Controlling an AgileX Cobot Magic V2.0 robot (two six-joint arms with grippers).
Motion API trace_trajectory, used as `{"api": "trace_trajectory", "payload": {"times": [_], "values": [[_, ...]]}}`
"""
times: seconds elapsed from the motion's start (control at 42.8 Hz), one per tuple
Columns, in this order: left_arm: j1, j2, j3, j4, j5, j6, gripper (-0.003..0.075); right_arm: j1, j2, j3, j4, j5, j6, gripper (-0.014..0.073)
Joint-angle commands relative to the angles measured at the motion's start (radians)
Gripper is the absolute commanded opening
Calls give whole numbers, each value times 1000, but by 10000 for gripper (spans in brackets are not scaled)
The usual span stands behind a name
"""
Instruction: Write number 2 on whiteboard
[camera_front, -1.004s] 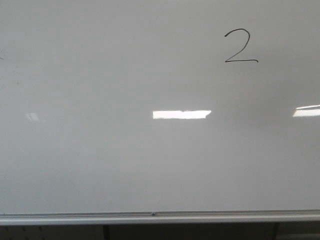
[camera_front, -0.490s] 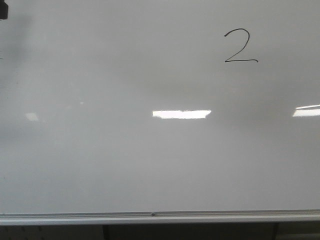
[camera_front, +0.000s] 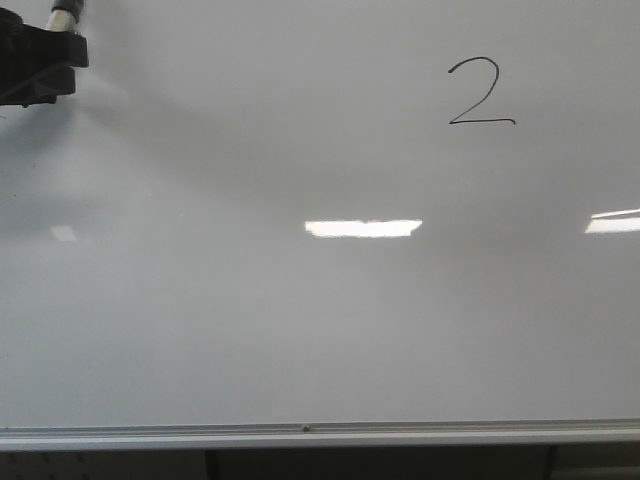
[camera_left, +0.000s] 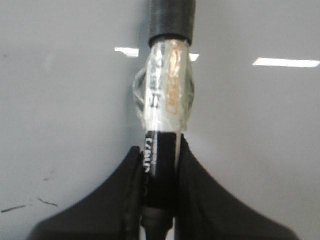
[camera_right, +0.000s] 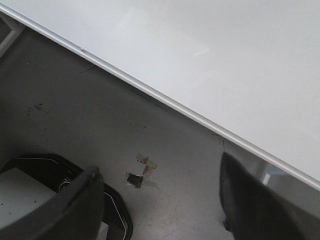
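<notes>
The whiteboard (camera_front: 300, 320) fills the front view, glossy pale grey with a silver bottom rail. A thin black number 2 (camera_front: 481, 92) is drawn at its upper right. My left gripper (camera_front: 35, 60) shows at the board's upper left corner, far from the digit. In the left wrist view it (camera_left: 161, 172) is shut on a black marker (camera_left: 162, 125) with a clear taped label and black cap, pointing at the board (camera_left: 260, 130). My right gripper (camera_right: 160, 200) is open and empty, low over the grey floor below the board's rail (camera_right: 165, 102).
Bright light reflections (camera_front: 363, 228) lie across the board. Faint old marks (camera_left: 30, 205) show on the board near the left gripper. A black-edged base (camera_right: 50, 180) and a taped patch (camera_right: 140, 175) lie on the floor under the right gripper.
My left gripper with the marker has come into the front view at the upper left, moving right and down. The digit 2 is unchanged.
</notes>
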Motion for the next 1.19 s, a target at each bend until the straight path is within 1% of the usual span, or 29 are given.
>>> {"api": "trace_trajectory", "payload": {"times": [0.0,0.07,0.14,0.233,0.327,0.42,0.56,0.63,0.724,0.864,0.911,1.027,1.167], "values": [[19,-14,-36,-37,-88,-9,21,-7,-6,-28,33,-40,2,518],[19,-8,-36,-33,-85,1,58,-7,-6,-28,40,-38,2,518],[19,0,-37,-29,-89,24,137,-7,-6,-28,42,-38,2,518],[19,6,-37,-29,-82,24,266,-7,-6,-28,42,-37,2,518],[19,8,-37,-29,-76,24,351,-7,-6,-28,43,-37,2,518],[19,3,-37,-17,-72,24,395,-7,-6,-28,43,-37,2,518],[19,-61,-38,17,33,24,400,-7,-6,-28,43,-37,3,518],[17,-124,-38,42,115,24,400,-7,-6,-29,43,-37,3,518],[7,-218,-38,117,245,24,400,-7,-6,-33,43,-37,3,518],[-39,-396,-38,128,498,24,400,-7,-6,-45,42,-24,50,518],[-67,-461,-38,130,595,25,400,-7,-6,-60,42,-4,75,518],[-140,-604,-38,132,790,31,400,-7,-6,-107,35,66,110,518],[-275,-752,-38,126,1064,49,400,-7,-7,-172,-23,141,175,518]]}}
